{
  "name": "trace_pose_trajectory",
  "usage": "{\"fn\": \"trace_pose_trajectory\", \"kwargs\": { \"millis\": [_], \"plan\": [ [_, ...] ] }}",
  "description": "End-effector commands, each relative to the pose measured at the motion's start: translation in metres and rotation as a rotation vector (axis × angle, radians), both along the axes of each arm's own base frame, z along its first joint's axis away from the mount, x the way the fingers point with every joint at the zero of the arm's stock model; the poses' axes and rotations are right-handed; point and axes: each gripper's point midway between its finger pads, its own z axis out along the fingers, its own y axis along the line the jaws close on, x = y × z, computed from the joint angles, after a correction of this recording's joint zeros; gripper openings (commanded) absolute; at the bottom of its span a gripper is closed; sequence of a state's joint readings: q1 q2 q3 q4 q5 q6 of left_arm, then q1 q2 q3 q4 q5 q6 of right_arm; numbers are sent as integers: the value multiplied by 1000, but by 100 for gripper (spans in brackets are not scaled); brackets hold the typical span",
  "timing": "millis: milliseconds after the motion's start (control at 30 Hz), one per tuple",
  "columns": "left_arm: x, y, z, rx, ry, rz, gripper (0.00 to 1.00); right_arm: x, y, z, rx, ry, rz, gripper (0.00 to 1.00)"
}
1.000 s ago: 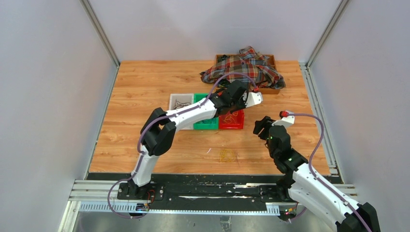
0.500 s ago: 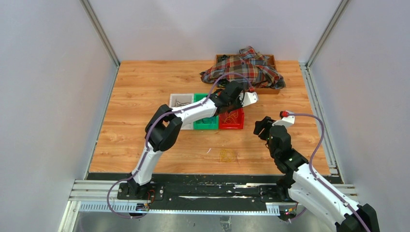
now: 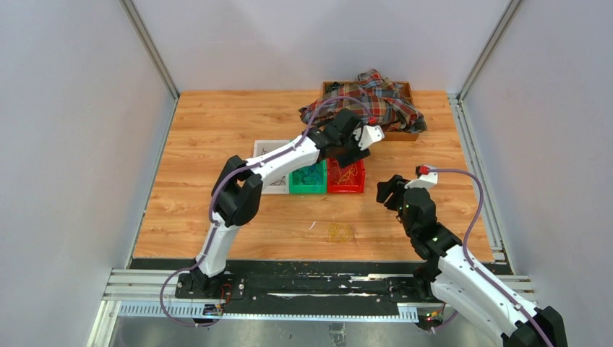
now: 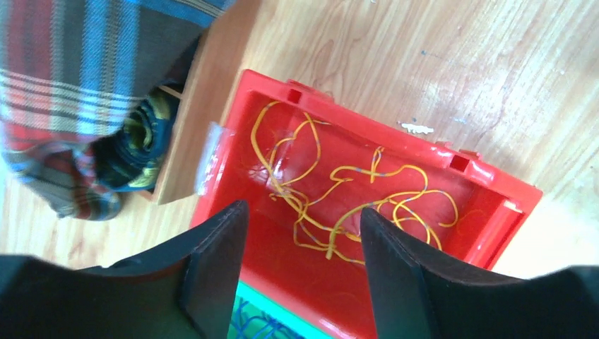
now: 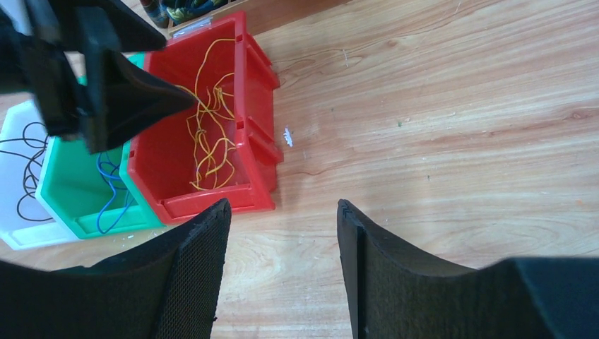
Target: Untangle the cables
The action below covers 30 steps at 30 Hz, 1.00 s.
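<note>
Yellow cables [image 4: 339, 198] lie loose in the red bin [image 4: 505, 212], mid-frame; the left gripper [image 4: 304, 210] has just spread open above them, empty. Meanwhile the right gripper [image 5: 284, 203] waits spread, empty. Another yellow tangle [image 3: 338, 231] remains on the desk [image 3: 217, 144].

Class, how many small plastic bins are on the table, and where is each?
3, in one row: white bin left, green bin middle, red bin right. The cloth may hide more.

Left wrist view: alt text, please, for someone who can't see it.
The left hand, open and empty, hovers over a red bin holding tangled yellow-orange cables. A plaid cloth drapes a wooden box at upper left.
</note>
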<state>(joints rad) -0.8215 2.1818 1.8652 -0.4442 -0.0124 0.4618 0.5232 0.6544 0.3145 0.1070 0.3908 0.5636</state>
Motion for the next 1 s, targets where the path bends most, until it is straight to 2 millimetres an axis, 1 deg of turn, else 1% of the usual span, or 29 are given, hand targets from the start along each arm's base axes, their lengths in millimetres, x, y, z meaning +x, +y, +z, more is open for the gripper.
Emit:
{"fn": "trace_pose_trajectory", "kwargs": {
  "millis": [0,67,200,300,400,500,600,733,833,867,900,967],
  "plan": [
    [-6,5,66,-143,25,43,71,1,0,3,7,-18,9,57],
    [-10,10,73,-150,53,49,80,1,0,2,3,-17,9,59],
    [-19,17,96,-186,74,44,86,0,4,0,-19,-8,50,65],
    [-28,24,113,-207,77,30,96,-4,13,-7,-35,43,106,69],
    [-40,35,128,-204,81,19,100,-14,28,-21,-41,114,192,70],
    [-60,52,133,-182,120,-4,98,-30,45,-37,-61,156,287,71],
    [-88,72,130,-159,162,-49,98,-51,67,-51,-85,173,408,71],
    [-127,99,100,-106,228,-107,98,-73,91,-69,-95,217,538,71],
    [-144,116,81,-73,269,-96,98,-80,102,-83,-104,253,586,69],
    [-149,121,76,-66,279,-99,98,-80,106,-84,-104,247,601,68],
    [-153,124,72,-64,290,-106,98,-80,110,-88,-118,255,621,67],
    [-161,129,68,-61,305,-115,100,-78,118,-89,-132,258,661,66]
  ]
}}
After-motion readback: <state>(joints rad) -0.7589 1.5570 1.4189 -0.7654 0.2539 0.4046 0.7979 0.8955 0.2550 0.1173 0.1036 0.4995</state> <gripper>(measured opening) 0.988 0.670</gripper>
